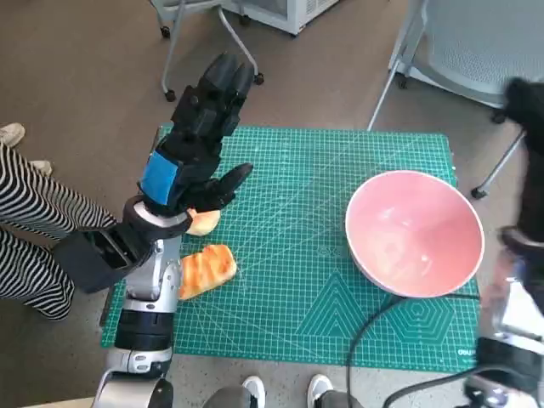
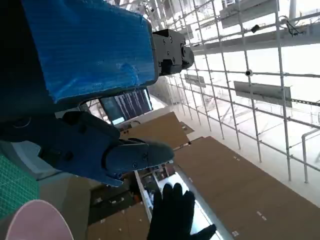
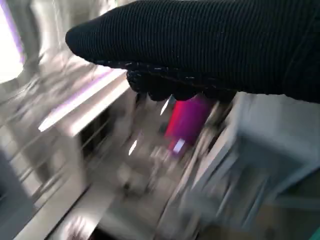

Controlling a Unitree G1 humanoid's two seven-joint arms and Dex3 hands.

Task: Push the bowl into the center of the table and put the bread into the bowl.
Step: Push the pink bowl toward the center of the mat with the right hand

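Note:
The pink bowl (image 1: 415, 234) stands empty on the right part of the green cutting mat (image 1: 297, 280); its rim also shows in the left wrist view (image 2: 35, 222). The bread (image 1: 204, 269), golden and striped, lies on the mat's left side, with a second pale piece (image 1: 202, 222) just behind it. My left hand (image 1: 200, 136) is raised above the mat's left edge, fingers spread, holding nothing. My right hand (image 1: 531, 110) is lifted high at the right edge, blurred, beyond the bowl; the glove (image 3: 200, 45) holds nothing that I can see.
A person's striped-trousered legs (image 1: 30, 229) stand by the table's left side, and shoes (image 1: 285, 391) show at the front edge. Chair legs (image 1: 204, 42) and a mesh chair (image 1: 476, 42) stand on the floor behind. A black cable (image 1: 374, 340) crosses the mat's front right.

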